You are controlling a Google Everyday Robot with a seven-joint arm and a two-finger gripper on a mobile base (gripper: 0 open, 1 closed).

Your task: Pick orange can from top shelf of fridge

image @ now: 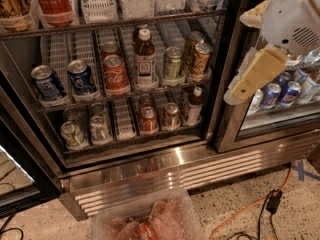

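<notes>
gripper (241,91) 1 (upper right) | middle-rack blue cans (47,82) (81,76) 2 | bottles (144,59) (192,106) 2

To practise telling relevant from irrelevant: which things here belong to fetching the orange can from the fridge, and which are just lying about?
Job: orange can; fridge; pincer, at upper right of view.
Lying about: red Coca-Cola can; blue can; bottle; plastic tub; orange cable.
</notes>
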